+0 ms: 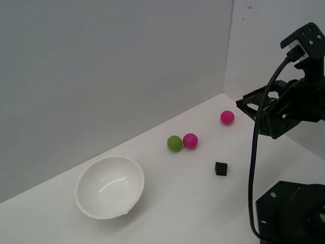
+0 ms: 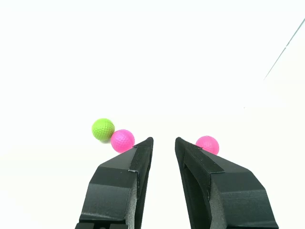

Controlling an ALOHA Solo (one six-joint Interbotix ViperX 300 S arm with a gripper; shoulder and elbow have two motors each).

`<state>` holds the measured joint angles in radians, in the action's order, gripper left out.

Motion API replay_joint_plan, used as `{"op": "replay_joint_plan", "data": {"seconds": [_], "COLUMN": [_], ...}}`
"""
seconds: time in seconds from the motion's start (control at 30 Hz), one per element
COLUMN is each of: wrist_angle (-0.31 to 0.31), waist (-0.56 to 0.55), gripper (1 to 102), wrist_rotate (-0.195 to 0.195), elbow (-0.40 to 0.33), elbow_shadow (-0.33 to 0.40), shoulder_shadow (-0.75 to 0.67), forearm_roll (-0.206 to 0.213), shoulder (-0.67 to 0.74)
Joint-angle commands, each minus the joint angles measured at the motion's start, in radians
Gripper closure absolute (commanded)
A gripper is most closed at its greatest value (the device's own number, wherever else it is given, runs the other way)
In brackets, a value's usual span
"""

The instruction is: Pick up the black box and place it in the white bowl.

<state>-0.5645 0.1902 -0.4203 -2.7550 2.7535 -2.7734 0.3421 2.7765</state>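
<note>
Hovering above the worktop (image 1: pixel 167 203) at the exterior view's right, our end effector (image 1: pixel 249 104) holds nothing. In the wrist view the end effector (image 2: pixel 164 141) shows two black fingers (image 2: pixel 138 164) with a narrow gap between them, only bare white surface in that gap. So we call it slightly parted, not clamped on anything.

The black box (image 1: pixel 221 169) sits on the worktop, well apart from the end effector and below it in the exterior view. It stands alone, nothing touching it. We cannot find it in the wrist view.

The white bowl (image 1: pixel 109 186) sits toward the exterior view's left, well apart from the box. It is upright, its opening facing up, and nothing shows inside it. It does not show in the wrist view.

Between the bowl and the arm we see a green ball (image 1: pixel 174 143) and a pink ball (image 1: pixel 190 140), touching or just beside each other. In the wrist view the same green ball (image 2: pixel 103 130) and pink ball (image 2: pixel 122 140) appear just beyond one fingertip, the pink one partly hidden by it. A second pink ball (image 1: pixel 227 117) lies farther back near the wall corner; in the wrist view that second pink ball (image 2: pixel 207 144) peeks from behind the other finger.

A black cable (image 1: pixel 256 152) hangs from the arm down to the black base block (image 1: pixel 292 213) at the exterior view's lower right.
</note>
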Motion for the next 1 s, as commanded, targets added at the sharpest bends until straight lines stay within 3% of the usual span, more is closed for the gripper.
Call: {"op": "replay_joint_plan", "data": {"seconds": [0.0, 0.43, 0.5, 0.57, 0.67, 0.7, 0.97], "wrist_angle": [-0.021, -0.176, -0.206, -0.229, -0.261, -0.27, -0.364], "waist": [0.009, -0.029, -0.031, -0.029, -0.029, -0.031, -0.038], "gripper": [77, 77, 66, 43, 7, 2, 3], "wrist_rotate": [-0.011, -0.011, -0.011, -0.005, 0.049, 0.057, 0.074], "elbow": [0.054, 0.166, 0.183, 0.198, 0.21, 0.212, 0.204], "elbow_shadow": [-0.054, -0.166, -0.184, -0.198, -0.212, -0.212, -0.202], "shoulder_shadow": [0.034, 0.282, 0.31, 0.33, 0.353, 0.354, 0.368], "forearm_roll": [0.008, 0.02, 0.026, 0.037, 0.037, 0.037, 0.037], "shoulder": [-0.038, -0.282, -0.31, -0.331, -0.353, -0.356, -0.368]}}
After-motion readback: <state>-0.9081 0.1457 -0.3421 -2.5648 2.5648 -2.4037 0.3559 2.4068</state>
